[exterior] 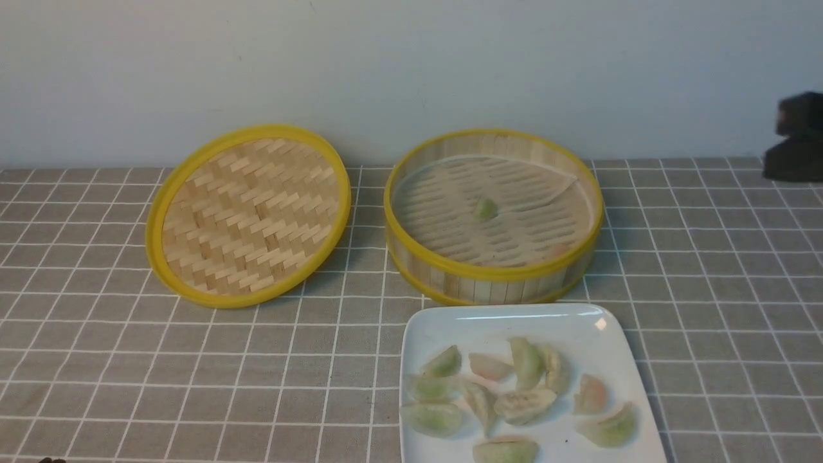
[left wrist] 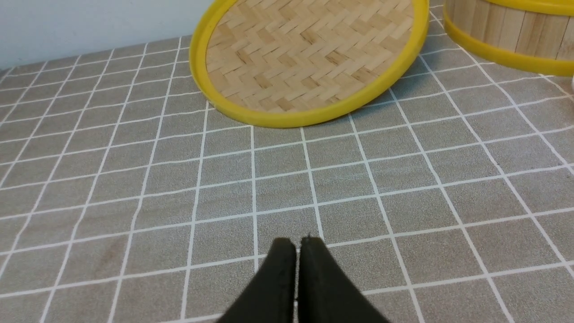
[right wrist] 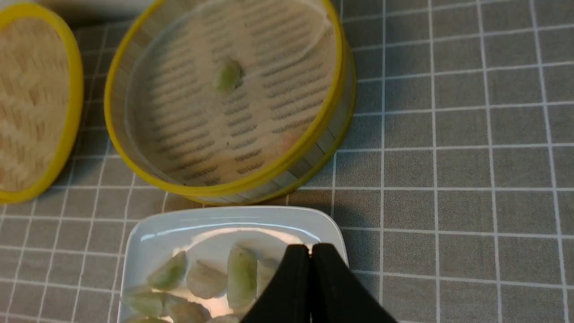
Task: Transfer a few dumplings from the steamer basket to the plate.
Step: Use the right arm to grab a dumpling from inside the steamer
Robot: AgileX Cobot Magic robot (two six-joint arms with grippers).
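- Dumplings (exterior: 524,405), about ten with pale green and pinkish skins, crowd the white plate (exterior: 495,318) at the near edge of the grid-patterned table (exterior: 128,360).
- Right end effector (right wrist: 310,249) is clenched on nothing, its black tips pressed together and showing against the plate's far corner in the right wrist view.
- Left end effector (left wrist: 298,244) is likewise clenched and empty, above bare table short of the lid.
- Just behind the plate stands the steamer basket (exterior: 488,273), where one green dumpling (exterior: 485,208) lies mid-floor and a pinkish one (exterior: 556,249) shows faintly by the near wall.
- To the basket's left and apart from it, the woven lid (exterior: 247,215) sits tilted.
- A dark blur of the right arm (exterior: 797,138) shows at the far right.
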